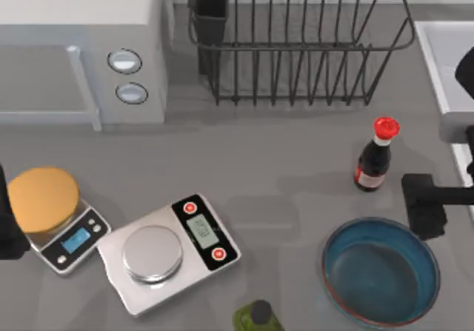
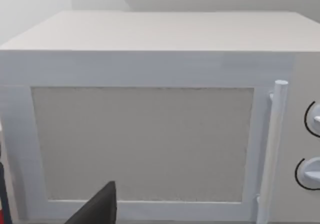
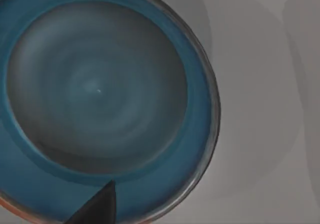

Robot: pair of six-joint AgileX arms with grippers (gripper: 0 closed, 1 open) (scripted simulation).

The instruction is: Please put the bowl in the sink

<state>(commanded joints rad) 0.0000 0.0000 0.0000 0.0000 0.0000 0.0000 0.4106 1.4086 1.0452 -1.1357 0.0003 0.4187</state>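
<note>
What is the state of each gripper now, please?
Left gripper: parked at the table's left edge, state cannot be told.
Right gripper: above the bowl's rim, holding nothing visible, state cannot be told.

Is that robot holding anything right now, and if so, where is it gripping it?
Nothing looks held. The right gripper hovers over the bowl near its rim; the bowl sits on the table.

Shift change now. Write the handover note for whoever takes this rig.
Right gripper: above the bowl's far right rim, holding nothing; fingers' state unclear.
Left gripper: parked at the table's left edge beside the orange-topped scale, facing the microwave.
Bowl: on the table, front right, upright and empty.
Sink: far right edge.
Done: approach only.
Left: grasp, lift, carry to sink, release.
</note>
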